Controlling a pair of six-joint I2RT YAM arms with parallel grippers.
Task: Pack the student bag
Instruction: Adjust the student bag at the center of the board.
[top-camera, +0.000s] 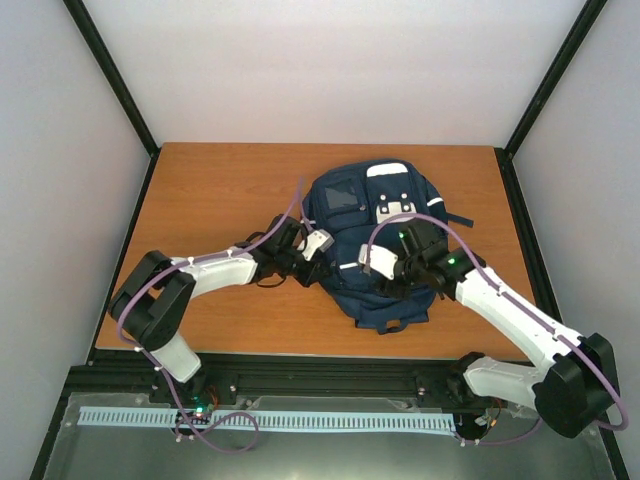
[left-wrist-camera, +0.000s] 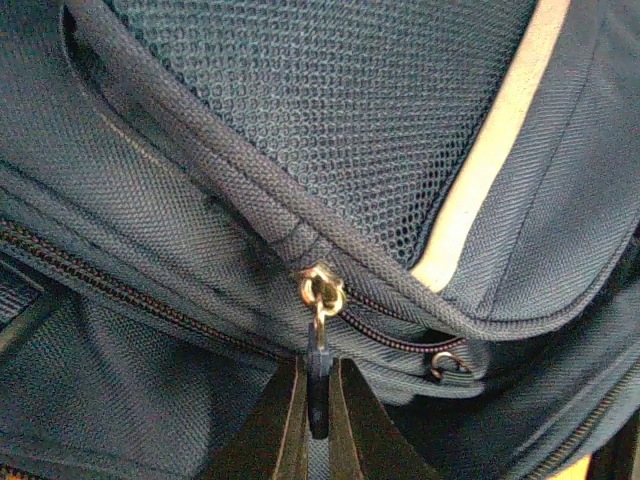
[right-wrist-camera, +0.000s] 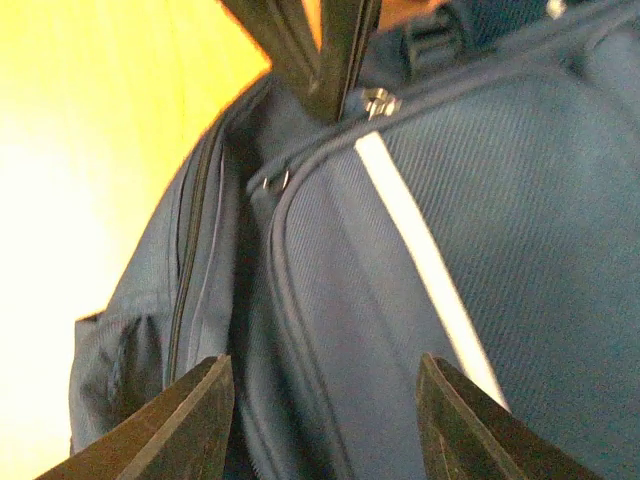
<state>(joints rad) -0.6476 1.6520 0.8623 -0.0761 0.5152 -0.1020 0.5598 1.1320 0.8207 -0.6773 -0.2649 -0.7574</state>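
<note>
The student bag (top-camera: 385, 250) lies flat on the wooden table (top-camera: 220, 190), right of centre and towards the far edge, with its front pockets and white patches facing up. A dark strap sticks out from its right side. On its left flank a brass zip slider (left-wrist-camera: 321, 288) sits where a corded seam crosses the zip track, just under a navy mesh panel (left-wrist-camera: 350, 100). A dark pull tab (left-wrist-camera: 317, 350) hangs from that slider. A second, smaller slider with a metal ring (left-wrist-camera: 450, 362) lies close by to the right, on a neighbouring zip line. A white stripe (right-wrist-camera: 420, 270) runs along the front panel.

The left pincer (left-wrist-camera: 318, 378) is clenched on the pull tab, its two dark fingers pressed together with the tab pinched between them. The left arm reaches across the table from the near left corner to the bag's left side.

The right pincer (right-wrist-camera: 322, 365) is released: its fingers stand well apart over the striped front panel, with nothing gripped between them. Whether the fingertips touch the fabric cannot be told. In the right wrist view the left pincer's closed fingers show at the top, at the edge of the same panel. The right arm comes in from the near right corner and hangs over the bag's near half.
</note>
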